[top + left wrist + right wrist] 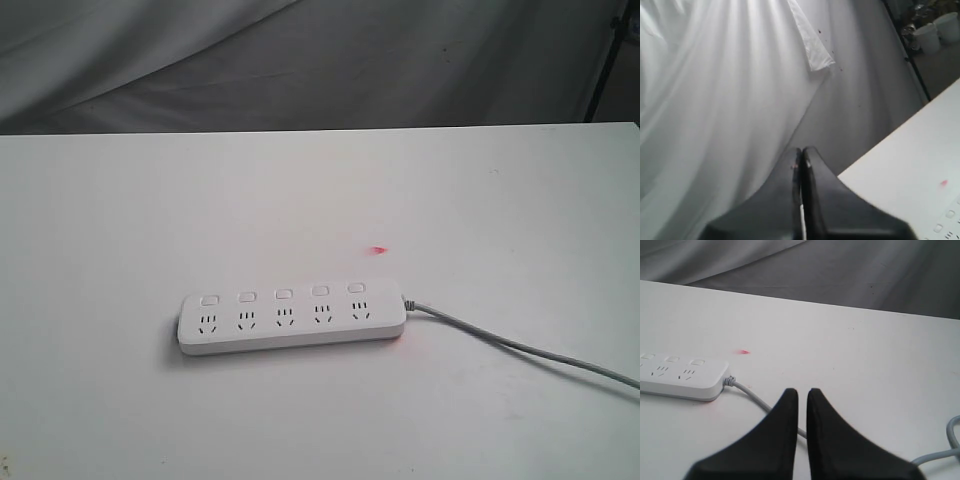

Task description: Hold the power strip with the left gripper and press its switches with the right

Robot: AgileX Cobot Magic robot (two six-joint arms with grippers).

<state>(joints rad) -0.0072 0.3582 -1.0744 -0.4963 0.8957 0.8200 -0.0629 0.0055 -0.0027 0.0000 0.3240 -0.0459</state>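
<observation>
- The power strip (pixel 292 322) lies flat on the white desk (pixel 300 190), a little toward the near edge, with its sockets facing up.
- Its five switches (pixel 284 294) sit in a row along the far side, one above each socket.
- The grey-white cord (pixel 520 347) leaves the strip's right end and trails off to the right across the desk.
- A small red spot (pixel 378 249) shows on the desk just beyond the strip's right end.
- The left pincer (pixel 801 151) is closed tight, its fingers pressed together on nothing; it hangs off the desk's edge in front of a draped white cloth (pixel 715 100).
- The right pincer (pixel 802 391) is narrow, only a slit between its fingers, and empty; it hovers above the cord, apart from the strip.
- Neither pincer touches the strip.
</observation>
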